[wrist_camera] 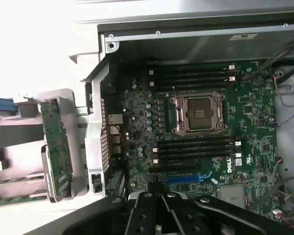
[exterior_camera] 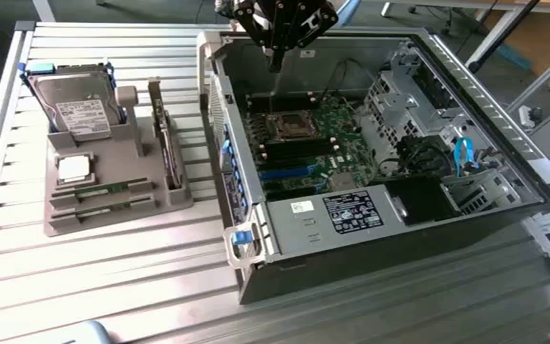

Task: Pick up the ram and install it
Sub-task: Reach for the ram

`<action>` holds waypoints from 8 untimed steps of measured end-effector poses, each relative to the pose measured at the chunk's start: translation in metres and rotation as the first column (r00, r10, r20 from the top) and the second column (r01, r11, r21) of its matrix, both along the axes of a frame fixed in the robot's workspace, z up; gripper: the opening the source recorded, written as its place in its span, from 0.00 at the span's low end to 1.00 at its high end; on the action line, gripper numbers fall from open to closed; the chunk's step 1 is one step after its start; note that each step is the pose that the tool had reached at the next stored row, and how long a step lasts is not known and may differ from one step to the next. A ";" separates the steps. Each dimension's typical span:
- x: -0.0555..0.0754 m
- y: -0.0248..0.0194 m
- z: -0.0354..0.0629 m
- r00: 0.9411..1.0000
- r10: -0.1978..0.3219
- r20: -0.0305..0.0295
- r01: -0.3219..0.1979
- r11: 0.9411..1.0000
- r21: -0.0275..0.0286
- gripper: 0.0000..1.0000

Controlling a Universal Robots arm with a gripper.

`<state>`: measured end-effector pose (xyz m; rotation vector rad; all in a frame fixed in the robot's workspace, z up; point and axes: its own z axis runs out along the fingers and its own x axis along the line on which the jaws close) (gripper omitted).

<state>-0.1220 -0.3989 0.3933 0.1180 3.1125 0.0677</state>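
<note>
Two ram sticks (exterior_camera: 100, 190) slotted in grey holder (exterior_camera: 74, 228), exterior view's left; gripper (exterior_camera: 275, 63) pinched tight on nothing, hovering above open computer case (exterior_camera: 371, 265); well apart from ram sticks.

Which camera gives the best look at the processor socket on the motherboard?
The wrist view: the processor socket faces the camera squarely, its metal frame clear. The exterior view shows it at a slant, deep inside the case.
</note>
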 end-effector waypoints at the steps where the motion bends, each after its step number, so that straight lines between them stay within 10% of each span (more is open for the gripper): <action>1: -0.001 0.0000 0.0000 1.000 0.000 0.000 0.000 1.000 0.000 0.11; 8: -0.006 0.0000 0.0000 1.000 0.000 0.000 0.000 1.000 0.000 0.11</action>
